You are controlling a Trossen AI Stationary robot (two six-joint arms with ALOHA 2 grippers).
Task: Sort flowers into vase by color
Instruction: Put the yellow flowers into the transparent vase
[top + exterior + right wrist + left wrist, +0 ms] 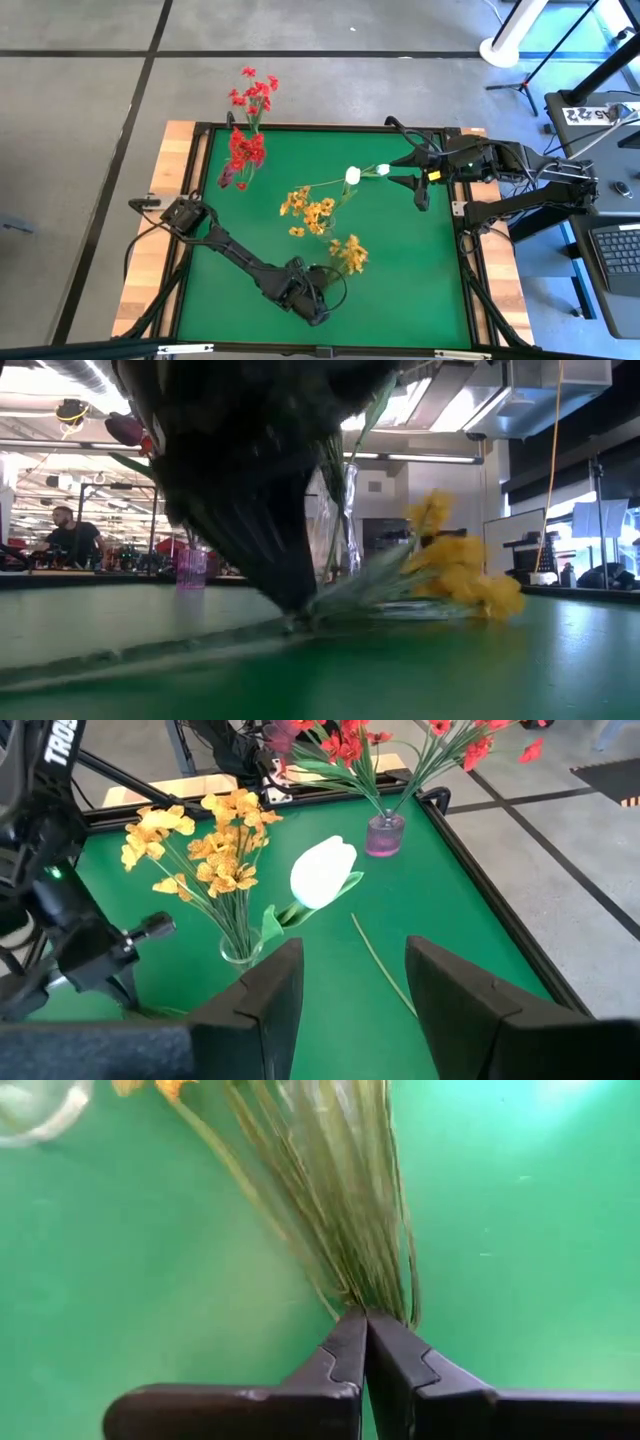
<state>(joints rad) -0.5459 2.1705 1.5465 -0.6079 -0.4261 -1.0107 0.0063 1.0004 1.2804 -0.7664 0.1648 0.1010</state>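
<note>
A yellow-orange flower cluster point(350, 254) lies on the green mat point(420, 280) near the table's front, blooms point(470, 582) resting on the mat. My left gripper point(366, 1312) comes down at its stem ends point(295, 622) and is shut on them. More yellow-orange flowers point(215, 845) stand in a clear vase point(240, 952), with a white bloom point(322, 870) beside them. Red flowers point(250, 95) stand in a pink vase point(385, 835) at the far left. My right gripper point(350, 990) hangs open above the table's right side, touching nothing. My left gripper pinches the bundled lower stem ends point(372, 1298) of the yellow-orange cluster between its two fingertips point(345, 1342). The fingers slant down from the near left, roughly in line with the stems, which fan out away from them. The stems and blooms lie on the mat.
A loose thin green stem point(385, 965) lies on the mat near the clear vase. A black raised frame point(330, 127) runs round the mat. Bare mat lies at the near right point(430, 300). A person point(65, 535) sits in the room far behind the table.
</note>
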